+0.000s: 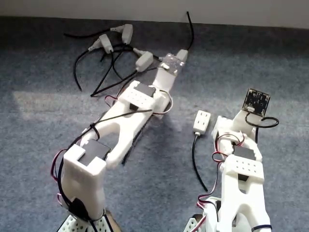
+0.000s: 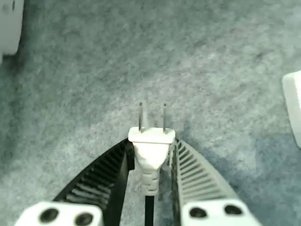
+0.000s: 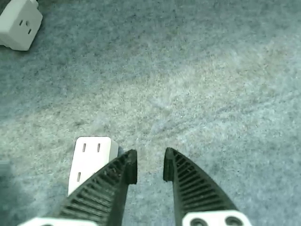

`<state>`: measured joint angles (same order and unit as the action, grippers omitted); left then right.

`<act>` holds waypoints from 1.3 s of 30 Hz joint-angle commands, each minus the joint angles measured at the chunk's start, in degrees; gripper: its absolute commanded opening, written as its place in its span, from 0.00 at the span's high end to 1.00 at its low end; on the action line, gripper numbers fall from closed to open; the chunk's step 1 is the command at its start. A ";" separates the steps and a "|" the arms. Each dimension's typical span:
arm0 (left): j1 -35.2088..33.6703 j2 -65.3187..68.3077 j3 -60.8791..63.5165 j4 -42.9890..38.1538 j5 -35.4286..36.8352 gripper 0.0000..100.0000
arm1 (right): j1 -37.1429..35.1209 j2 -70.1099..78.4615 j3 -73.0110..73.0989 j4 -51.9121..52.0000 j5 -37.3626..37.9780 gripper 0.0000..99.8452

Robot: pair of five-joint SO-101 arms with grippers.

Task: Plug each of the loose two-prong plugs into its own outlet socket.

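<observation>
My left gripper (image 2: pixel 151 147) is shut on a white two-prong plug (image 2: pixel 151 137), prongs pointing away from me just above the grey carpet. In the high view this gripper (image 1: pixel 176 59) is stretched to the far middle of the floor, with the plug (image 1: pixel 182 54) at its tip and its black cord (image 1: pixel 191 29) trailing back. A white outlet block (image 1: pixel 202 121) lies by the right arm. The same outlet block (image 3: pixel 91 157) lies flat right beside one finger of my right gripper (image 3: pixel 150 165), which is open and holds nothing.
Three more white plugs (image 1: pixel 127 33) (image 1: pixel 105 43) (image 1: pixel 144 60) lie at the far left in a tangle of black cords (image 1: pixel 104 72). Another white socket block (image 3: pixel 19 22) lies farther off. White objects (image 2: pixel 9 23) (image 2: pixel 294 106) sit at the left wrist view's edges.
</observation>
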<state>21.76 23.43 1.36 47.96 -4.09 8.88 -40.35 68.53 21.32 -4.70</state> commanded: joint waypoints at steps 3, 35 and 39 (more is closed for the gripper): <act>4.26 -4.70 -3.12 7.12 -10.64 0.99 | 2.15 -1.54 -0.31 -1.80 -0.53 0.89; 23.16 -43.82 64.04 -71.03 -3.34 0.99 | -2.95 -2.33 -14.73 15.69 -9.85 0.99; 23.16 -39.16 61.32 -71.12 -3.34 0.99 | -2.42 -2.33 -19.56 21.85 -9.93 0.99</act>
<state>43.82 -18.68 66.95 -21.76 -7.96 6.77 -40.62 54.46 39.60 -13.93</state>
